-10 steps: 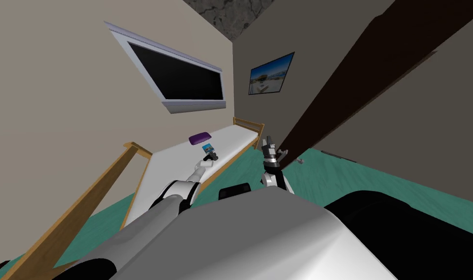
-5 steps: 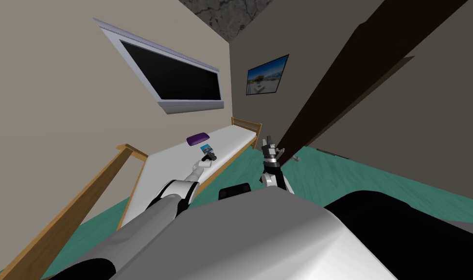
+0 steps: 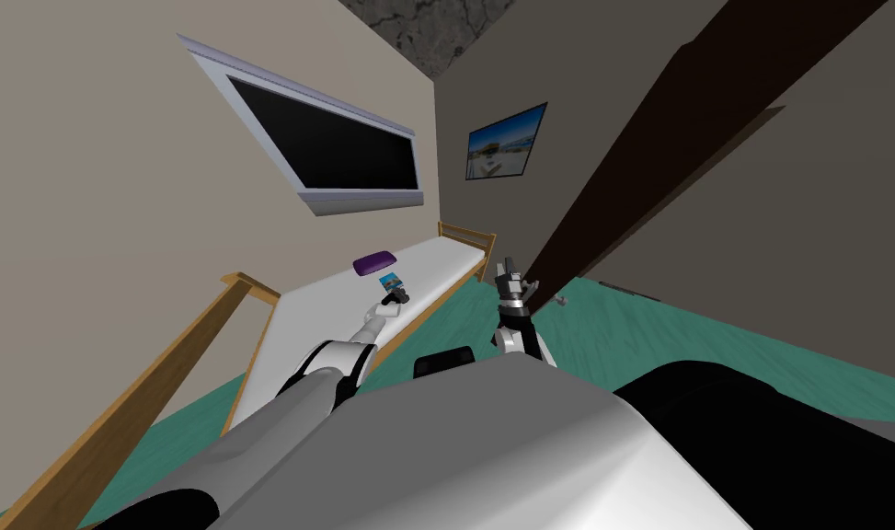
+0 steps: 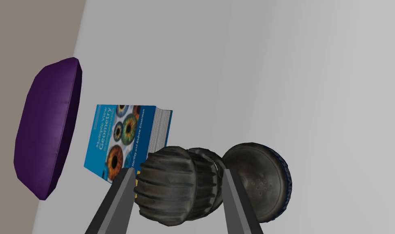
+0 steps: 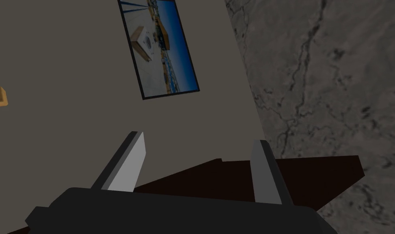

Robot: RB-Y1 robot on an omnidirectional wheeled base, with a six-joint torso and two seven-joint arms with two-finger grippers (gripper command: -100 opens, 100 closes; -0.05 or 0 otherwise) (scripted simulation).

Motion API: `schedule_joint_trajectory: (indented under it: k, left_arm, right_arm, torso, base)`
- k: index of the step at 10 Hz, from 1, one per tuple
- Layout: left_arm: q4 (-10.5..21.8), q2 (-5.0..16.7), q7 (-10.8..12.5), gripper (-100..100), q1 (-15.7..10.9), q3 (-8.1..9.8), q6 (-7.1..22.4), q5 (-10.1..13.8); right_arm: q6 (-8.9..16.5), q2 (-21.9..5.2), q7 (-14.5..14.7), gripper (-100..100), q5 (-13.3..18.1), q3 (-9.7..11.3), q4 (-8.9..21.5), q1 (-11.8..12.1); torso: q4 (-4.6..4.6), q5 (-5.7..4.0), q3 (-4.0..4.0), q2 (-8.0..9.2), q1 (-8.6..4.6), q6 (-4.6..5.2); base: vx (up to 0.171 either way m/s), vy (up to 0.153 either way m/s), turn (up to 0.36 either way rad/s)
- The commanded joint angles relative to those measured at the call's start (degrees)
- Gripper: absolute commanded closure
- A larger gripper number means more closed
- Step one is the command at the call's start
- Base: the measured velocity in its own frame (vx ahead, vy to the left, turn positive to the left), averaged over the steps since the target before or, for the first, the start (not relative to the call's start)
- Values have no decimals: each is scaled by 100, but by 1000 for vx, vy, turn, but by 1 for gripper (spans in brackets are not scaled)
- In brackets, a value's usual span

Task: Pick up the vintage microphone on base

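Note:
The vintage microphone [image 4: 174, 189] is dark and ribbed, with a round dark base [image 4: 259, 185], and lies on its side on the white bed [image 4: 281, 81]. My left gripper [image 4: 177, 172] reaches over the bed [image 3: 326, 313], and its fingers [image 4: 125, 191] press the two sides of the ribbed head, shut on it. In the head view the left gripper [image 3: 397, 296] and the microphone [image 3: 403, 297] show as one small dark spot near the bed's edge. My right gripper [image 3: 510, 276] is held up beside the dark door [image 3: 638, 166], open and empty [image 5: 198, 138].
A blue book [image 4: 119, 142] lies just behind the microphone, with a purple pillow [image 4: 46, 126] beyond it near the wall. The bed's wooden footboard [image 3: 160, 386] rises at my left. Green floor [image 3: 712, 340] lies to the right, and a window [image 3: 326, 147] is above the bed.
My head view shifted slightly between one second and half a second ago, moving the room leftward. Since then nothing has moved; both arms hold their places.

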Motion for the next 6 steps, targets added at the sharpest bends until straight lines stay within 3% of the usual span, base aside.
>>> schedule_joint_trajectory:
  k: [1, 3, 6]
  left_arm:
    - [-147, -145, -201, 100, 55, 33, 73, 2]
    - [26, -145, -201, 100, 55, 33, 73, 2]
    - [-393, -289, -400, 100, 114, 57, 173, 14]
  right_arm:
    - [0, 0, 0, 0, 0, 0, 0, 0]
    - [0, 0, 0, 0, 0, 0, 0, 0]
    - [0, 0, 0, 0, 0, -1, 0, 1]
  torso:
    - [0, 0, 0, 0, 0, 0]
    - [-5, 1, -6, -8, 4, -3]
    - [-2, 0, -3, -3, 2, -6]
  base:
    - [20, 11, 207]
    - [23, 3, 57]
    - [13, 4, 105]
